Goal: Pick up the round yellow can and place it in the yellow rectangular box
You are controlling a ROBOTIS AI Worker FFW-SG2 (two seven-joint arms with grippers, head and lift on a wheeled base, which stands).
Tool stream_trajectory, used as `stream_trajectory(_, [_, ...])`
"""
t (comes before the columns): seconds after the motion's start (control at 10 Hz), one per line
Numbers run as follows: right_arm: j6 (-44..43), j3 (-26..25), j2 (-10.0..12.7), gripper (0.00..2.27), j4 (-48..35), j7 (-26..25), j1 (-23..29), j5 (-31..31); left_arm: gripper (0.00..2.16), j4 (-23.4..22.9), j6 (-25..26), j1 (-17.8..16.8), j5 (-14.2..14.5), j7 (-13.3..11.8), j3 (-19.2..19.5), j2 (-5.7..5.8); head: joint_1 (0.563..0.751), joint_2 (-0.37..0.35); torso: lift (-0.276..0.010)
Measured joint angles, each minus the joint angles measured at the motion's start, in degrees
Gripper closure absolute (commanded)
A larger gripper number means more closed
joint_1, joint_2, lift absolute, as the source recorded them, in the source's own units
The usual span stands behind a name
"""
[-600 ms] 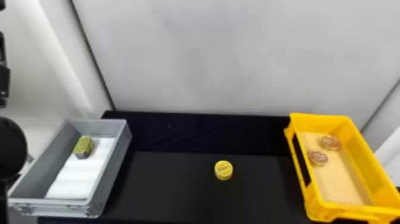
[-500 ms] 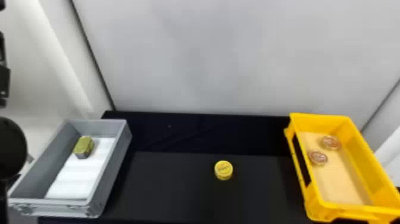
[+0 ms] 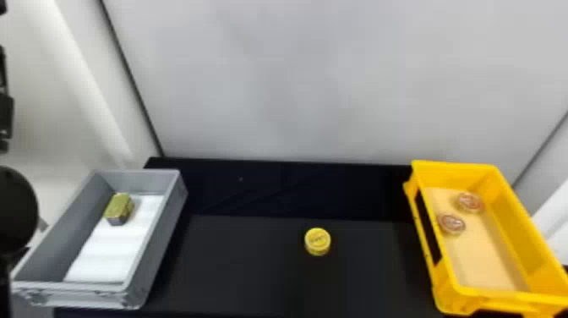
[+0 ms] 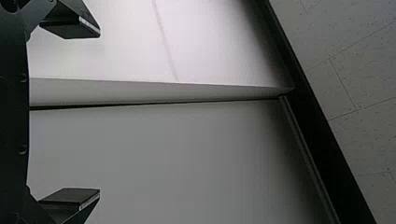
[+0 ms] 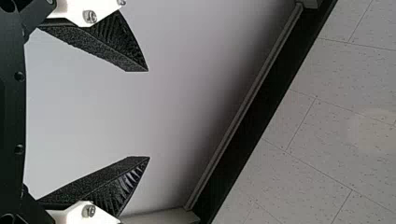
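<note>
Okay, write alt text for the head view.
A round yellow can sits on a black table, between a gray bin holding a small gold-topped block and a yellow box with two round tins.

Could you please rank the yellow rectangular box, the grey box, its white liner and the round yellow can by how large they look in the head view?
1. Yellow rectangular box and grey box: too alike to rank
2. White liner
3. Round yellow can

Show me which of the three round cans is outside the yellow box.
The round yellow can, on the black tabletop; the nearer reddish can and the farther reddish can are both in the yellow rectangular box.
</note>
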Motion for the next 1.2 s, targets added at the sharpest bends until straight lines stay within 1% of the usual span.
stream_trajectory(0.1, [2.6, 0.0, 0.2, 0.12, -0.1, -0.9, -0.1, -1.5, 0.08, 0.0, -0.1, 0.1, 0.0, 0.0, 0.0, -0.02, 0.694, 0.054, -0.003])
stream_trajectory(0.2, [8.6, 0.0, 1.0, 0.12, -0.4, -1.0, -0.9, -3.8, 0.08, 0.0, -0.1, 0.2, 0.0, 0.0, 0.0, -0.04, 0.694, 0.054, -0.003])
stream_trajectory(0.3, [18.6, -0.2, 2.4, 0.12, -0.5, 2.4, -3.1, -5.5, 0.08, 0.0, -0.1, 0.3, 0.0, 0.0, -0.1, -0.04, 0.694, 0.054, -0.003])
stream_trajectory(0.4, [30.6, -0.5, 4.4, 0.12, 0.5, 11.1, -6.2, -4.9, 0.08, 0.0, -0.1, 0.3, 0.0, 0.0, -0.1, -0.05, 0.694, 0.054, -0.003])
stream_trajectory(0.5, [40.3, -0.5, 5.9, 0.12, 3.3, 21.8, -9.1, -2.5, 0.08, 0.0, -0.1, 0.4, 0.0, 0.0, -0.1, -0.08, 0.694, 0.054, -0.003])
stream_trajectory(0.6, [45.2, 0.1, 6.6, 0.12, 6.6, 30.0, -10.4, 0.0, 0.08, 0.1, -0.1, 0.4, 0.0, 0.0, -0.2, -0.13, 0.694, 0.054, -0.003])
stream_trajectory(0.7, [47.5, 1.2, 7.1, 0.12, 10.4, 37.7, -10.3, 3.3, 0.08, 0.1, -0.1, 0.6, 0.1, 0.0, -0.3, -0.26, 0.694, 0.054, -0.003])
stream_trajectory(0.8, [48.0, 3.0, 7.7, 0.11, 13.8, 44.0, -9.0, 7.3, 0.08, 0.1, -0.1, 0.7, 0.2, 0.0, -0.4, -0.36, 0.694, 0.054, -0.003])
stream_trajectory(1.0, [47.7, 5.5, 9.3, 0.12, 18.3, 52.0, -4.1, 13.2, 0.08, 0.2, -0.1, 1.2, 0.5, -0.1, -0.6, -0.73, 0.694, 0.054, -0.003])
stream_trajectory(1.1, [47.5, 5.2, 10.9, 0.12, 20.0, 55.3, -0.8, 15.9, 0.08, 0.4, -0.1, 1.4, 0.6, -0.1, -1.0, -0.98, 0.694, 0.054, -0.003])
stream_trajectory(1.2, [47.3, 3.8, 12.8, 0.12, 21.5, 57.6, 2.6, 18.7, 0.08, 0.6, -0.1, 1.5, 0.7, -0.1, -1.3, -1.24, 0.694, 0.054, -0.003])
